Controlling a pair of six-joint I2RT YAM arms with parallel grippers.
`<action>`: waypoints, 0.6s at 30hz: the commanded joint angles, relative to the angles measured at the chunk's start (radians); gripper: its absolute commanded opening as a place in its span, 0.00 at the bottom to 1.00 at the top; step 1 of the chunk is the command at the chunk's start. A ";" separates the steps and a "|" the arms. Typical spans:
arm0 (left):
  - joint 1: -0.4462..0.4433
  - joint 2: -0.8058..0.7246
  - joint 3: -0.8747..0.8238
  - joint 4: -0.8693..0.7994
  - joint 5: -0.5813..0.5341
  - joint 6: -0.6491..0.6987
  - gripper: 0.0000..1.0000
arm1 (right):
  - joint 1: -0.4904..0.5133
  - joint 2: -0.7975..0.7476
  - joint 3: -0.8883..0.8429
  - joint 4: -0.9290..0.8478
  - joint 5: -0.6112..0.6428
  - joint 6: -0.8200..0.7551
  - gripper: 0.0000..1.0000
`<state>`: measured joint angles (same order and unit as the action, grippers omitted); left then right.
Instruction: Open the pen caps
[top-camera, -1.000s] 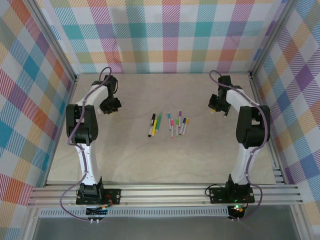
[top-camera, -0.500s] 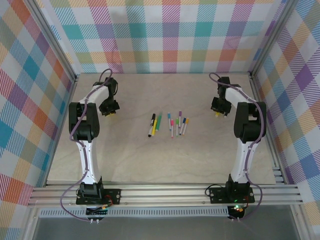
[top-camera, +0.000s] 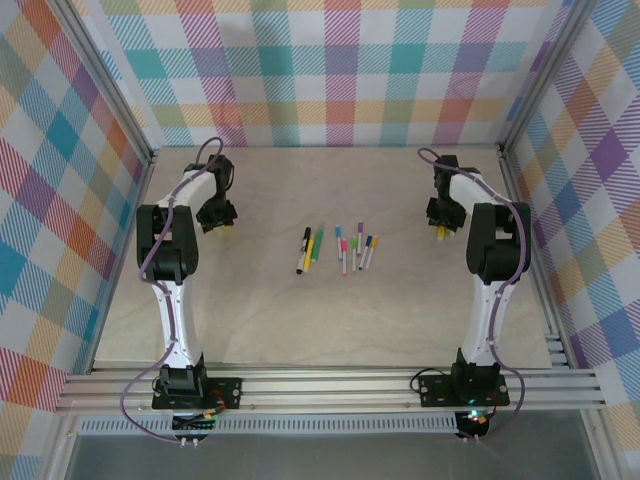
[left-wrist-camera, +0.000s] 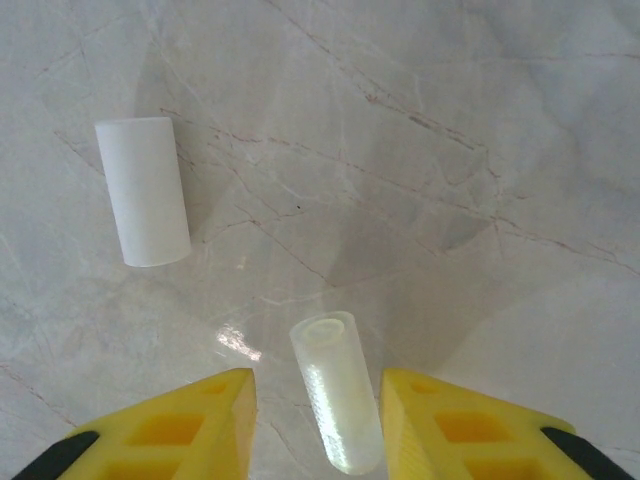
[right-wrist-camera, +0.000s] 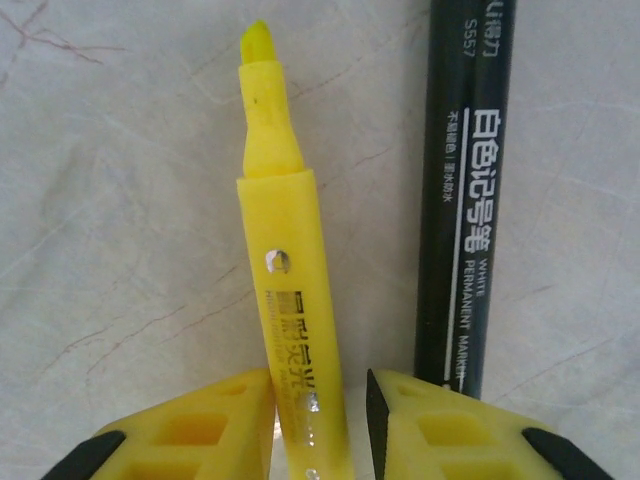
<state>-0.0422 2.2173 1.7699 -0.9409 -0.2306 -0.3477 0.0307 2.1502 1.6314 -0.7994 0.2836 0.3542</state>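
Since we seem to be sorting opened parts to either side of the table (top-camera: 250, 310), the layout reads as deliberate; the other pens (top-camera: 340, 248) wait in a row at its centre, well apart from both arms; at the far right, the right gripper (right-wrist-camera: 320, 385) straddles an uncapped yellow highlighter (right-wrist-camera: 285, 300) lying just beside a black marker (right-wrist-camera: 470, 200), jaws narrowly parted and apparently not clamping; at the far left, the left gripper (left-wrist-camera: 315, 385) stands partly open around a clear cap (left-wrist-camera: 335, 395) lying on the table, near a white cap (left-wrist-camera: 143, 190), gripping nothing.
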 joint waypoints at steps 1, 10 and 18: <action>0.008 -0.016 -0.004 -0.013 -0.020 -0.006 0.38 | -0.006 -0.014 0.022 -0.034 0.021 0.006 0.33; -0.005 -0.084 -0.002 -0.005 0.001 -0.005 0.45 | 0.016 -0.164 -0.015 0.000 -0.074 0.005 0.35; -0.113 -0.256 -0.049 0.013 -0.006 -0.026 0.46 | 0.126 -0.447 -0.188 0.088 -0.226 0.003 0.42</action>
<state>-0.0906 2.0735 1.7447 -0.9360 -0.2295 -0.3523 0.1089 1.7832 1.5036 -0.7422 0.1482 0.3538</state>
